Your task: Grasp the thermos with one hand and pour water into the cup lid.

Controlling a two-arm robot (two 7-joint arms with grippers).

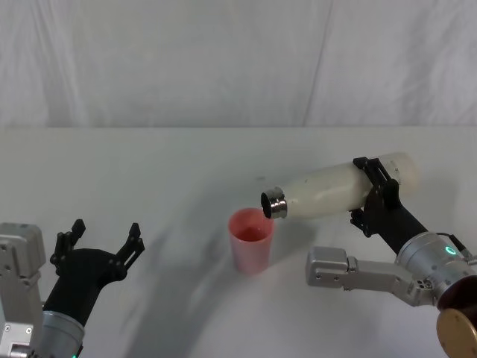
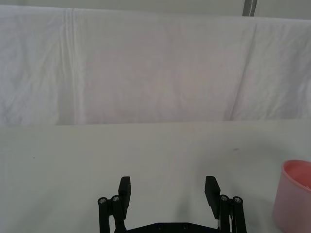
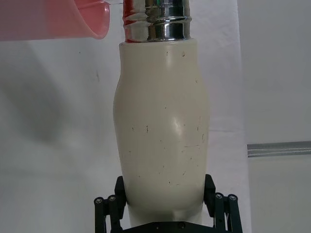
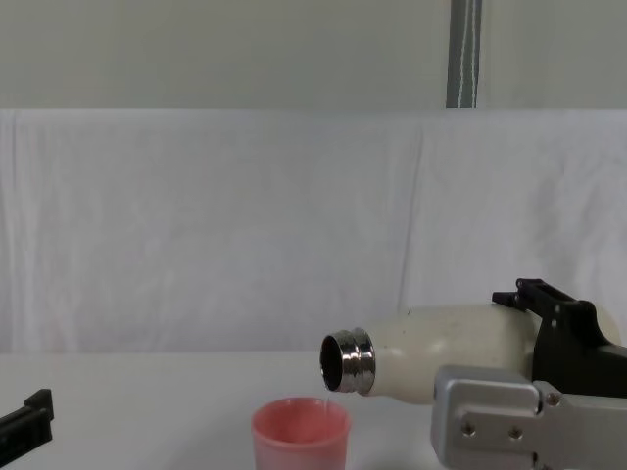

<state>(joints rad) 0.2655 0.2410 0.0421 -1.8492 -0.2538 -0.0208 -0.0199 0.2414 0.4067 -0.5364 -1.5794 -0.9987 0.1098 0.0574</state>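
The cream-white thermos lies almost level in the air, held near its base by my right gripper, which is shut on it. Its steel neck points left and slightly down, just above the right rim of the pink cup lid, which stands upright on the table. The chest view shows the thermos with its open mouth over the cup lid. In the right wrist view the thermos sits between the fingers. My left gripper hovers open at the near left, holding nothing.
A white cloth covers the table and hangs as a backdrop behind it. The left wrist view shows the left gripper over bare cloth, with the cup lid off to one side.
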